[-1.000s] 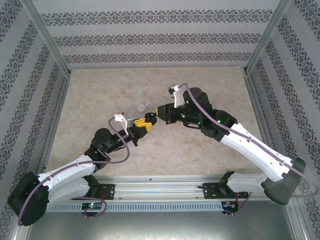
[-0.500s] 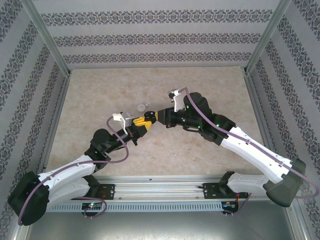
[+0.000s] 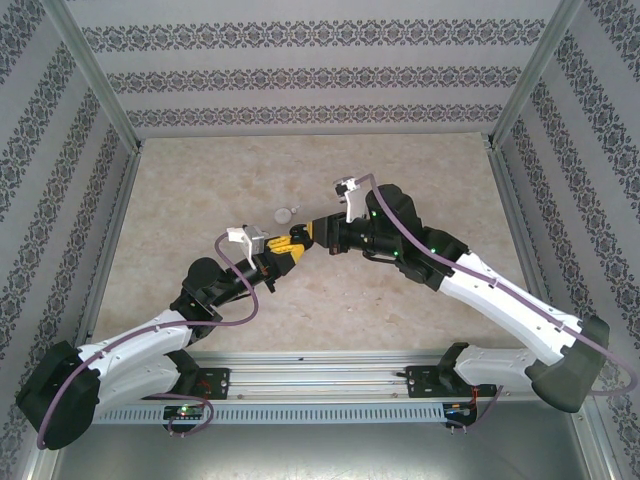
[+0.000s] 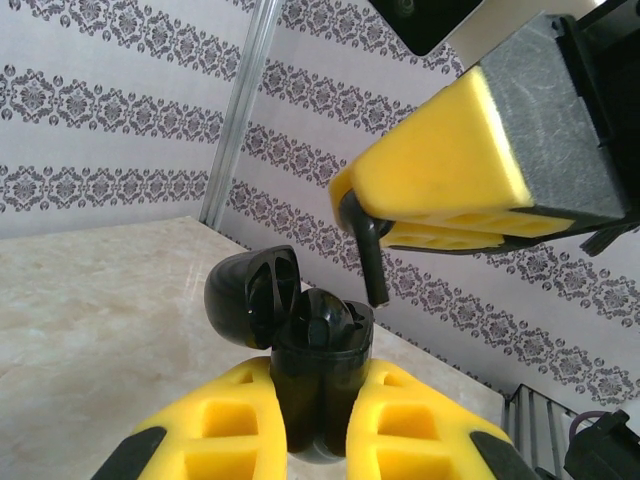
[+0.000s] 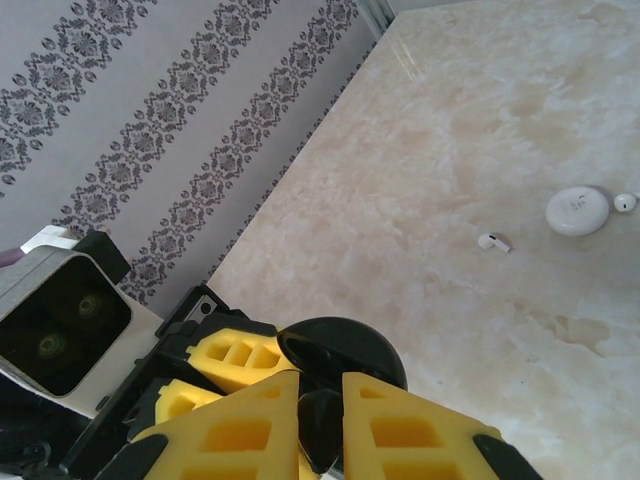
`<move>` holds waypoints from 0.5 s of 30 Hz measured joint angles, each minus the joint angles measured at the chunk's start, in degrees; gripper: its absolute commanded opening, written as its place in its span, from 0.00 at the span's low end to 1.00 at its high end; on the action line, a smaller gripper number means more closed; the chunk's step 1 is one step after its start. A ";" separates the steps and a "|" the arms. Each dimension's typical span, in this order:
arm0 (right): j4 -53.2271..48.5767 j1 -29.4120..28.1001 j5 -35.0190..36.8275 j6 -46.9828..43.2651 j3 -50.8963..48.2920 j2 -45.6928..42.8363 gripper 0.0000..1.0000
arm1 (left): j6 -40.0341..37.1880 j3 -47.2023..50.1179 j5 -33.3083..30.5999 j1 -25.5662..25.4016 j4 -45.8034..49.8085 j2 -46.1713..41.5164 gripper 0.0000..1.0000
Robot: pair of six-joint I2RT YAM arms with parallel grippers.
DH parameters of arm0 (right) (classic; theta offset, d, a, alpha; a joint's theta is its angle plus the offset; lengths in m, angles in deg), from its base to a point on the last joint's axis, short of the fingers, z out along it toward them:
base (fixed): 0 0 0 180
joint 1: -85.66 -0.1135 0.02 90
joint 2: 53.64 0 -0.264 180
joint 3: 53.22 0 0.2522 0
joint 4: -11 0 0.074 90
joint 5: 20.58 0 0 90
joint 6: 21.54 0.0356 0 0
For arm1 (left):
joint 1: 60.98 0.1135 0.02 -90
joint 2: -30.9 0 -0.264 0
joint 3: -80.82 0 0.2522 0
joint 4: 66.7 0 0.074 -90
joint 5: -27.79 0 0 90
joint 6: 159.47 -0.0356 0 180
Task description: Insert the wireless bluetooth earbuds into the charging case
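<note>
Left wrist: my left gripper (image 4: 318, 415) clamps the open charging case (image 4: 320, 365). My right gripper (image 4: 352, 205) pinches a black earbud (image 4: 368, 250) above it. Insertion likely needs stem alignment.

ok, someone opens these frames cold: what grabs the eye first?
Mid-table the two grippers meet nose to nose. The left gripper clamps an open black charging case upright, while the right gripper pinches a black earbud, stem pointing down just above the case's mouth. Further off on the marble tabletop, a white round puck and a loose white earbud lie apart from both grippers.
</note>
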State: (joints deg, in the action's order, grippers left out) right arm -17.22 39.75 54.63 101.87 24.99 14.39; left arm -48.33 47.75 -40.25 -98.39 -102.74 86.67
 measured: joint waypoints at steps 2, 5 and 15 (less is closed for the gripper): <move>0.22 0.00 -0.24 0.37 0.00 0.44 0.15 | 0.04 0.00 0.13 0.00 0.04 0.00 0.00; 0.52 0.00 -0.35 0.76 0.00 0.72 0.15 | 0.15 0.00 0.28 0.00 0.07 0.00 0.00; 0.57 0.00 -1.60 1.20 0.00 1.81 0.15 | 0.37 0.96 0.31 0.00 0.04 -0.90 0.00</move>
State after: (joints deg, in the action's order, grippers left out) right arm -16.65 39.75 53.04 103.07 24.99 16.20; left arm -47.96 48.71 -39.95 -98.39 -102.70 85.78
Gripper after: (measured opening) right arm 0.154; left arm 0.045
